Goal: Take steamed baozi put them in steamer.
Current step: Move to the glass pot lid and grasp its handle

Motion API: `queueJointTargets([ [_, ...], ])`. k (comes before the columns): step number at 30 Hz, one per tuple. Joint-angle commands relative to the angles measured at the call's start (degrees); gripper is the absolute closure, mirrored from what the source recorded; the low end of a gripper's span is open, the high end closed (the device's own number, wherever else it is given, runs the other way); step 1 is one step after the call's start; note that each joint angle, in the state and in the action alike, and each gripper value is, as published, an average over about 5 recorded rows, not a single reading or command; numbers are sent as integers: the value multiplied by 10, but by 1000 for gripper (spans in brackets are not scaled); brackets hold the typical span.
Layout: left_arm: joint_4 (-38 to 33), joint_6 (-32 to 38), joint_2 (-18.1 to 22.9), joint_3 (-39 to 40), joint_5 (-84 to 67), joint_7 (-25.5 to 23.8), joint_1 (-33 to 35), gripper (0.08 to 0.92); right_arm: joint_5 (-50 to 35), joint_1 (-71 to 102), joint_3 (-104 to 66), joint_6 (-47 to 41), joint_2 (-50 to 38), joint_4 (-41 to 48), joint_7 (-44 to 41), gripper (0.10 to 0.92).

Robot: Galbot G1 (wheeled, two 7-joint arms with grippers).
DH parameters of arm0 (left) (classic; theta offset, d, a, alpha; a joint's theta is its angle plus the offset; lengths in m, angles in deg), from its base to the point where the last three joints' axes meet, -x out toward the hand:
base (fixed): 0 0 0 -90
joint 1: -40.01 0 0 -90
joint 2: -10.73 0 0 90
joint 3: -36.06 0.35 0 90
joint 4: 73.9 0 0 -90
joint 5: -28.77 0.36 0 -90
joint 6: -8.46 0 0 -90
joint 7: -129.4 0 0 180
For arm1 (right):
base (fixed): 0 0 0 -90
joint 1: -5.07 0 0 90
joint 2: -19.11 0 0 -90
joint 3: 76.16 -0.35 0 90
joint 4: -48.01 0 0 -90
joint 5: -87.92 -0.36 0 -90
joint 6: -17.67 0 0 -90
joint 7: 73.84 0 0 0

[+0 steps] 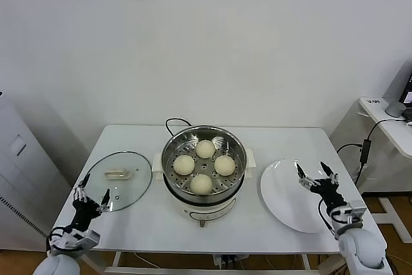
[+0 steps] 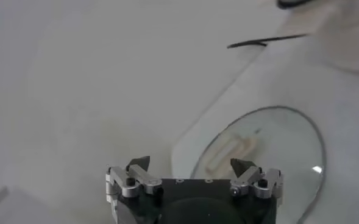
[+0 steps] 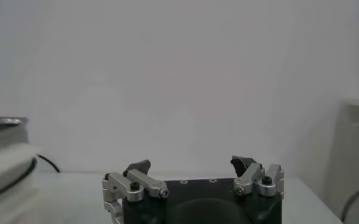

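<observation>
Several cream-white steamed baozi sit on the perforated tray inside the steel steamer at the table's middle. My left gripper is open and empty near the front left corner, beside the glass lid. Over the white plate at the front right, my right gripper is open with nothing between its fingers. In the left wrist view the left gripper points toward the lid. The right wrist view shows the right gripper facing the wall, with the steamer's edge off to one side.
The steamer's black cord loops behind it toward the wall. A grey cabinet stands left of the table. A side desk with cables stands to the right. The plate holds nothing.
</observation>
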Motion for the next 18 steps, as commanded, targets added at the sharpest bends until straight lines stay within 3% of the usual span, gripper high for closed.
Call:
queueJointTargets([
  [1, 133, 125, 48, 3, 350, 39, -86, 177, 28, 37, -38, 13, 41, 6, -11, 203],
  [18, 241, 142, 60, -6, 394, 57, -162, 177, 43, 38, -41, 25, 51, 11, -28, 203],
])
